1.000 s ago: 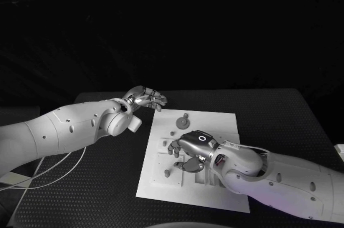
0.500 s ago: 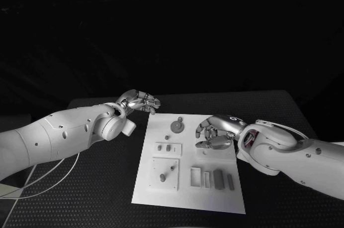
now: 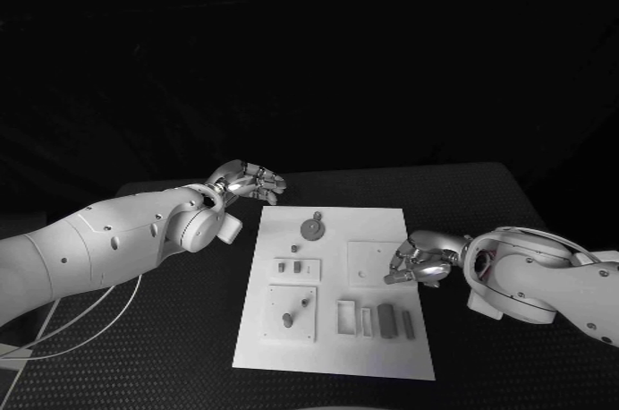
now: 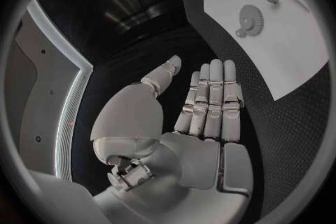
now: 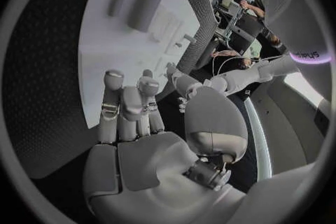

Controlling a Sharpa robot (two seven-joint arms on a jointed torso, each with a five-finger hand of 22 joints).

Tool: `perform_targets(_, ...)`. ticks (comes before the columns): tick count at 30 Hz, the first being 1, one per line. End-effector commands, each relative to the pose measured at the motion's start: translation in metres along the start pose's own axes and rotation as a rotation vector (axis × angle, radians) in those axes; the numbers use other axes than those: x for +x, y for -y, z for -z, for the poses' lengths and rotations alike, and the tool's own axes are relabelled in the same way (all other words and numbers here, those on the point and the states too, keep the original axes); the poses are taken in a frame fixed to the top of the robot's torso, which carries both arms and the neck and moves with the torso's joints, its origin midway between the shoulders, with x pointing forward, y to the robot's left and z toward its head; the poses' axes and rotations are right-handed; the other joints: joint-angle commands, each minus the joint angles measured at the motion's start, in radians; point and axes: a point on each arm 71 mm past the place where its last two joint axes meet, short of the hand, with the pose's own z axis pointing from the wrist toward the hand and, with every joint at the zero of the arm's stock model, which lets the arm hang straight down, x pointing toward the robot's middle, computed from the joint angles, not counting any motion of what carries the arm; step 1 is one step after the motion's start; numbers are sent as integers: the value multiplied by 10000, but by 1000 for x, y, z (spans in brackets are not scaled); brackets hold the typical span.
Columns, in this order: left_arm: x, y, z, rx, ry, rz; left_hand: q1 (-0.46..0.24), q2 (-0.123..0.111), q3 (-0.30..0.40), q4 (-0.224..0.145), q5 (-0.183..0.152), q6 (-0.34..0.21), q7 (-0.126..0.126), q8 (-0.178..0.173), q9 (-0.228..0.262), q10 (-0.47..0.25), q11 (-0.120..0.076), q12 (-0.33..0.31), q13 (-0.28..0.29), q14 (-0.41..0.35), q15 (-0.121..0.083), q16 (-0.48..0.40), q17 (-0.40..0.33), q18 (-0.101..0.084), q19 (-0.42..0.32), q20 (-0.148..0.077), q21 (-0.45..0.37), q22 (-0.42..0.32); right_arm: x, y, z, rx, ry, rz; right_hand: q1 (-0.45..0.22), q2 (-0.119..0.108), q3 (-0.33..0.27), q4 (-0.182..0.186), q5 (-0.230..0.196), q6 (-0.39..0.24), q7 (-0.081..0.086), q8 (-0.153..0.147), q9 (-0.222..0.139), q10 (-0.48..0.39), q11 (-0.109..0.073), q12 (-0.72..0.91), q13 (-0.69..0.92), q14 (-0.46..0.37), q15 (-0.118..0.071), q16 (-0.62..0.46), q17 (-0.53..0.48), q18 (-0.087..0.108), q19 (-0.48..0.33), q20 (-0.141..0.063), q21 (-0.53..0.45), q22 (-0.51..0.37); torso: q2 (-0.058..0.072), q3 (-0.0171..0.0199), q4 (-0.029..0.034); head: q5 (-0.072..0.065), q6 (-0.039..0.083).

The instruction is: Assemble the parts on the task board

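The white task board point(image 3: 335, 352) lies in the middle of the black table. On it sit a grey gear point(image 3: 314, 225), small pegs point(image 3: 292, 268), a lever piece point(image 3: 291, 319) and flat-lying bars point(image 3: 385, 320). My right hand point(image 3: 419, 260) hovers at the board's right edge, fingers loosely spread and holding nothing; the right wrist view shows its fingers point(image 5: 129, 115) over the board point(image 5: 119, 50) near the bars point(image 5: 145, 11). My left hand point(image 3: 253, 179) hangs off the board's far left corner, empty; its fingers point(image 4: 210, 101) reach out straight, with the gear point(image 4: 250, 14) beyond them.
Black textured matting point(image 3: 155, 338) surrounds the board on all sides. A white cable point(image 3: 78, 316) loops beneath my left arm. A raised square plate point(image 3: 371, 260) sits on the board beside my right hand.
My right hand has pulled back from the board's middle to its right edge, uncovering the parts there. The left hand has stayed near the far left corner.
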Motion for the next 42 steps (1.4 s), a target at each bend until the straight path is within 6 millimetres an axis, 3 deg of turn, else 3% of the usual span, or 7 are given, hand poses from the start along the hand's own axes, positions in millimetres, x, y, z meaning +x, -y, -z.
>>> perform_targets(1, 1, 2, 0, 165, -77, 140, -113, 30, -80, -6, -2, -40, 3, 69, -14, 63, -5, -55, -10, 75, 14, -43, 16, 107, 50, 8, -39, 9, 15, 6, 6, 525, -1669, -629, -206, 60, -24, 66, -37, 380, 140, 92, 48, 147, -34, 167, 85, 203, -42, 172, 354, 210, 65, -35, 79, 229, -44, 9, -22, 4, -41)
perform_targets(9, 2, 2, -1, 163, -126, 169, -129, 26, -92, -3, -1, -47, 5, 67, -19, 61, -5, -56, -12, 76, 13, -54, 28, 108, 50, 7, -43, 10, 36, 15, 13, 1407, -2734, -959, -888, -8, -133, 315, -43, 424, 105, -4, 74, 235, -65, 393, 226, 375, -83, 397, 794, 210, 72, -114, 220, 225, -59, -22, -45, -50, -68)
perform_targets(23, 4, 2, -1, 149, -186, 193, -130, 26, -92, -3, -1, -48, 5, 67, -19, 61, -5, -56, -13, 76, 13, -54, 29, 108, 50, 7, -43, 10, 45, 13, 9, 2023, -2840, -980, -922, -28, -131, 326, -36, 411, 110, -19, 71, 237, -65, 407, 236, 383, -80, 408, 814, 210, 69, -121, 227, 225, -45, -24, -31, -136, -85)
perform_targets(24, 4, 2, -2, 154, -193, 194, -130, 26, -92, -3, -1, -48, 5, 67, -19, 61, -5, -56, -13, 76, 13, -54, 29, 108, 50, 7, -43, 10, 45, 12, 8, 2055, -2800, -903, -1504, -398, -355, 684, -11, 254, 170, -127, 19, 243, -27, 425, 243, 411, -45, 429, 890, 149, 47, -72, 217, 208, -46, -26, -32, -137, -87)
perform_targets(30, 5, 2, -2, 163, -231, 205, -169, 40, -108, 19, -1, -49, 5, 70, -24, 60, -4, -58, -16, 77, 14, -71, 47, 108, 51, 7, -50, 12, 47, 10, -1, 2206, -2460, -440, -1678, -782, 252, 1162, -33, 212, 206, -277, -49, 244, 22, 522, 314, 398, 5, 478, 888, 210, 46, -229, 312, 221, -40, -20, -19, -139, -125)
perform_targets(35, 5, 1, -1, 148, -226, 204, -184, 46, -114, 27, -1, -51, 6, 71, -28, 58, -3, -59, -18, 78, 14, -78, 56, 108, 51, 7, -53, 12, 50, 7, -5, 2192, -2495, -333, -1714, -903, 385, 1254, -32, 144, 235, -365, -85, 227, 55, 530, 321, 361, 29, 465, 833, 210, 27, -240, 352, 216, -38, -14, -13, -122, -147)
perform_targets(42, 5, 1, -1, 141, -227, 206, -195, 50, -120, 32, -1, -55, 7, 70, -31, 55, -2, -61, -21, 78, 14, -87, 66, 109, 50, 7, -57, 13, 54, 6, -9, 2301, -2620, -26, -1765, -1031, 492, 1363, -31, 110, 261, -426, -108, 199, 81, 527, 322, 337, 54, 452, 796, 210, 7, -239, 380, 207, -42, -35, -13, -94, -176)
